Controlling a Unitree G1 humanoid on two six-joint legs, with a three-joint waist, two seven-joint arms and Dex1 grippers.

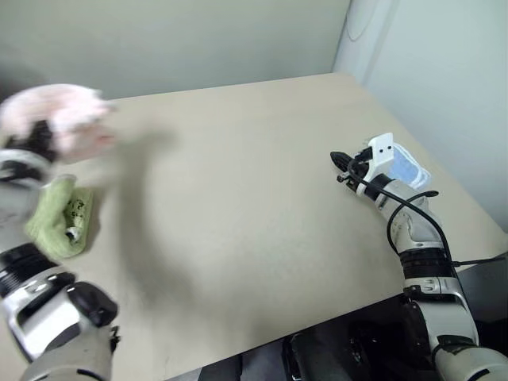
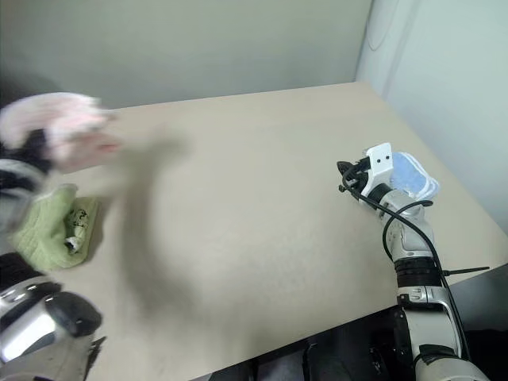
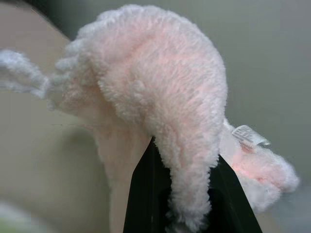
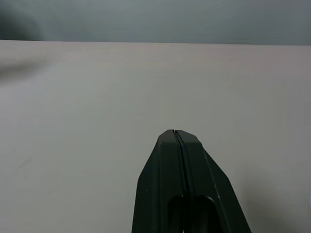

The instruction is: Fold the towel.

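1. The pale pink fluffy terry towel is bunched into a rounded wad and held off the beige worktop, up at about ten o'clock in the head views. In the left wrist view it drapes over and between the two black fingers, with a small clear tag showing on one flank and a white fringe of edging trailing off the other side.
2. The left gripper has its jaws narrowed down on the towel, pinching a thick fold of pile. Because the cloth is crumpled, no long axis can be read from it; the embroidered corner mark is not visible.
3. Directly beneath that hand, at about nine o'clock, lies a folded light green towel flat on the worktop, apart from the pink one above it.
4. The right gripper hovers low over the worktop at about three o'clock, jaws pressed fully together on nothing, pointing toward the centre.
5. Just behind the right wrist, toward the three o'clock edge, rests a folded light blue towel with white trim.
6. The broad middle of the worktop lies between the two arms. The pink towel is well apart from the right jaws, off toward nine to ten o'clock from them, so only the left arm has it. My reading is that folding cannot begin until the wad is spread flat and a second corner is reachable by the right arm.
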